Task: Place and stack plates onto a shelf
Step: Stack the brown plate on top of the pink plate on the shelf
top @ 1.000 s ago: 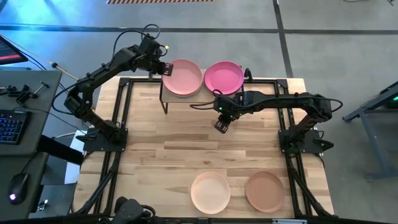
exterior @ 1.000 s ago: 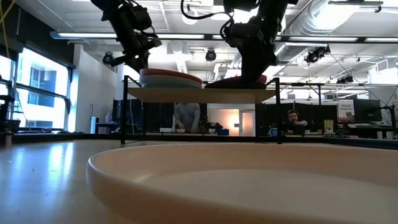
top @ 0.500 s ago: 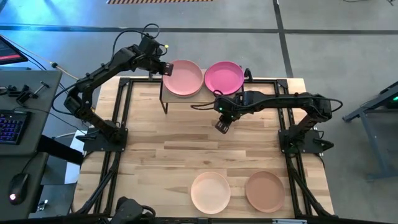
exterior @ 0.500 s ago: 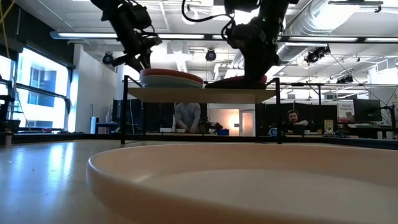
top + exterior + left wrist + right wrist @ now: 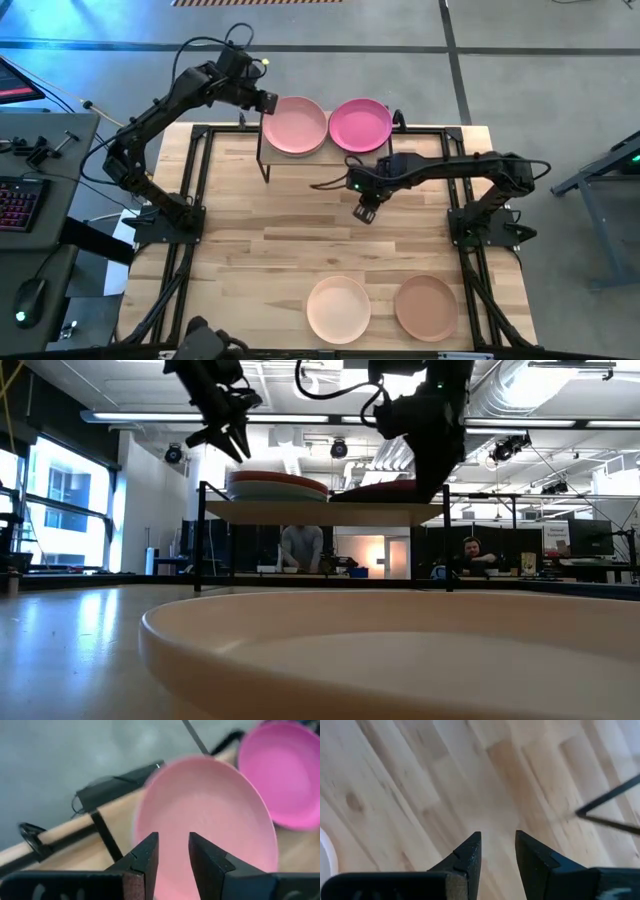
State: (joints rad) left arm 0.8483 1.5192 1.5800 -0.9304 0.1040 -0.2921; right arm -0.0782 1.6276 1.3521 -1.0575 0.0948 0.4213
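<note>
A pink plate (image 5: 295,125) tops a stack of plates on the left half of the shelf (image 5: 320,511), and a magenta plate (image 5: 361,123) lies on the right half. The cream plate (image 5: 338,308) and the tan-brown plate (image 5: 427,307) rest flat on the table near its near edge. My left gripper (image 5: 262,100) hovers open above the pink plate's left rim and touches nothing; its wrist view shows the pink plate (image 5: 210,820) beyond the fingers. My right gripper (image 5: 365,212) is open over bare table in front of the shelf, fingers pointing down (image 5: 498,842).
The shelf's thin black legs (image 5: 265,168) stand at the table's far edge. The cream plate fills the foreground of the low view (image 5: 400,650). Bare wooden tabletop (image 5: 270,240) lies between the shelf and the two near plates. People stand in the room beyond (image 5: 300,545).
My left gripper has risen from beside the pink plate's left rim and drawn slightly toward the table's far edge. My right gripper has moved away from the shelf, a little toward the near edge and the right. The plates have stayed where they were.
</note>
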